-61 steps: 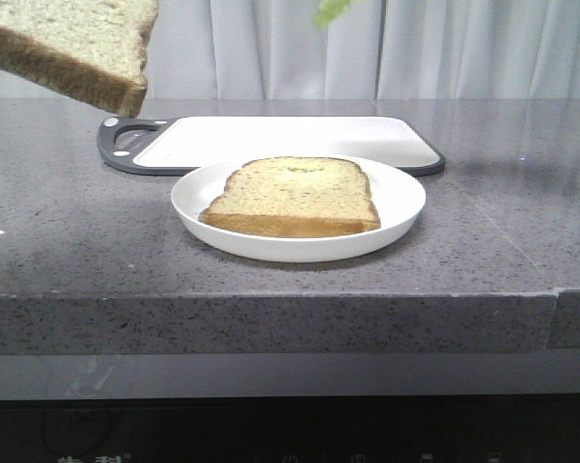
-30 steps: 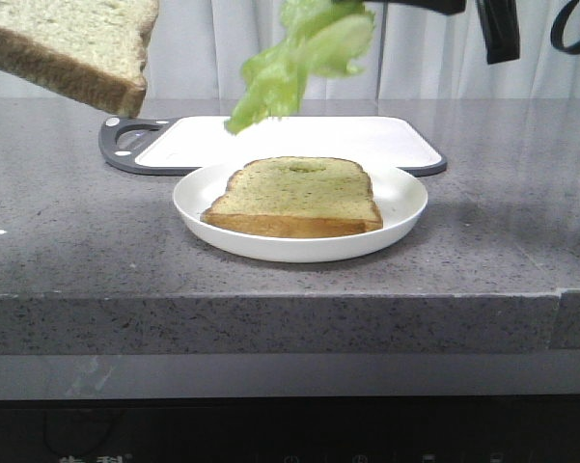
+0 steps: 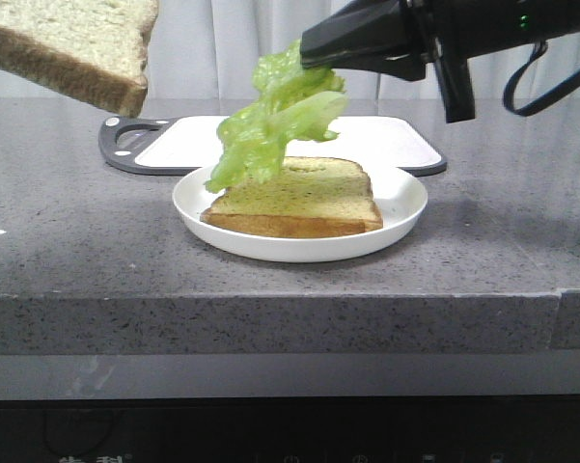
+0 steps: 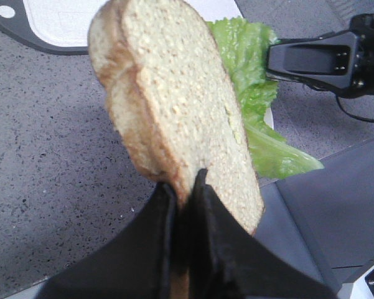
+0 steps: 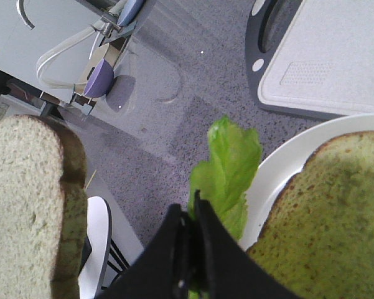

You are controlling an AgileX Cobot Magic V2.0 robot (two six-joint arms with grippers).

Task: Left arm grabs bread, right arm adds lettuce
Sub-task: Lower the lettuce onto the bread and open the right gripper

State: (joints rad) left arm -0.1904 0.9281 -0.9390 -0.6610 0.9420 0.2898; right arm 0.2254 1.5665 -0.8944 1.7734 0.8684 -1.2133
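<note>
My left gripper is shut on the lower edge of the thick bread slice and holds it in the air. In the front view only the bread shows, at the top left; the gripper is out of frame. My right gripper is shut on the ruffled green lettuce, which hangs over the left part of a thinner slice on a white plate. The lettuce's lower tip is at the slice's left edge. In the right wrist view the gripper pinches the lettuce beside the plate.
A white cutting board with a dark rim and handle lies behind the plate on the grey stone counter. The counter's front edge is close below the plate. The held bread also shows in the right wrist view.
My right arm has come down from above into view, bringing the lettuce down to just over the slice on the plate. The held bread has not moved.
</note>
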